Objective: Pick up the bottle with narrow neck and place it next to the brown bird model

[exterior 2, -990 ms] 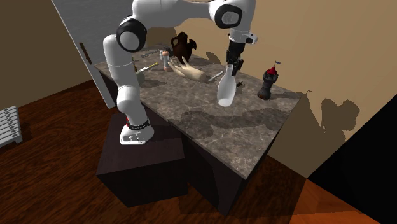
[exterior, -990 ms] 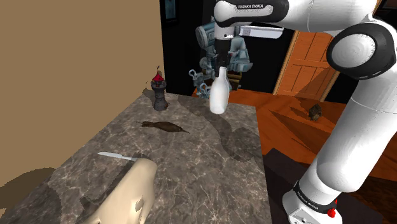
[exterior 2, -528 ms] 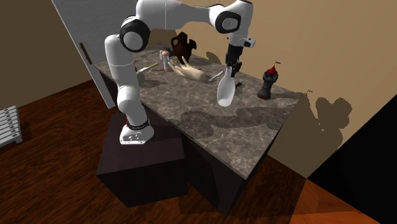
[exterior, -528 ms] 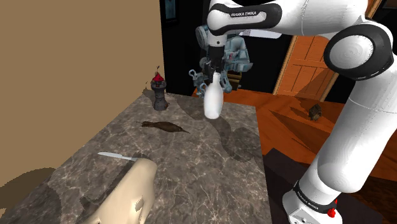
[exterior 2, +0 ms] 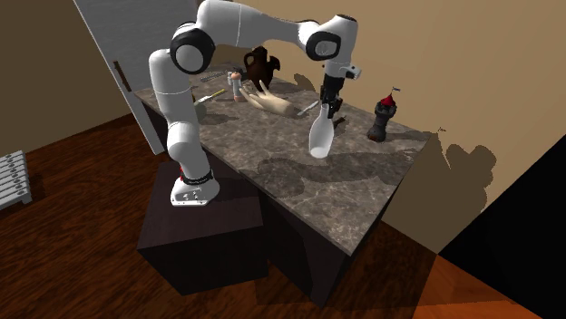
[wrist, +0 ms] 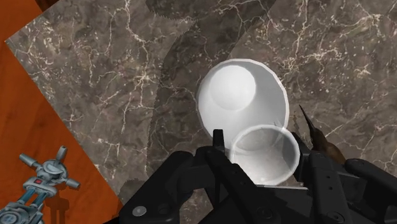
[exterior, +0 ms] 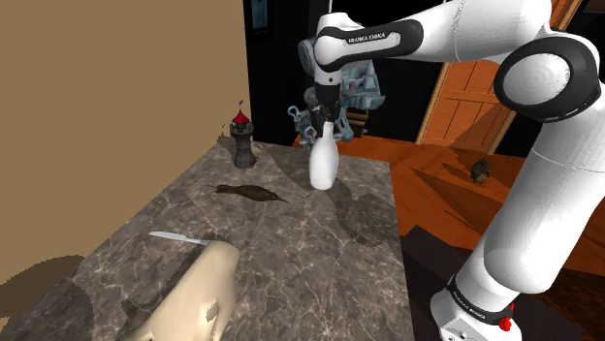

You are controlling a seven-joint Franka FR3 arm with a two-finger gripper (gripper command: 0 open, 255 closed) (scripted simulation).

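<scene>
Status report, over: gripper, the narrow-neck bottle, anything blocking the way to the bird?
Gripper shut on white bottle neck. Bottle aloft over marble table, near brown bird. Nothing between them; dark red-topped figure stands beyond.

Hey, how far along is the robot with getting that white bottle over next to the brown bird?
Pickup looks done: the gripper is shut on the neck of the white bottle, which hangs apparently clear of the marble table. In hand is the carry: the bottle is near the brown bird but not set down. Left: lower it next to the bird and let go.
</scene>
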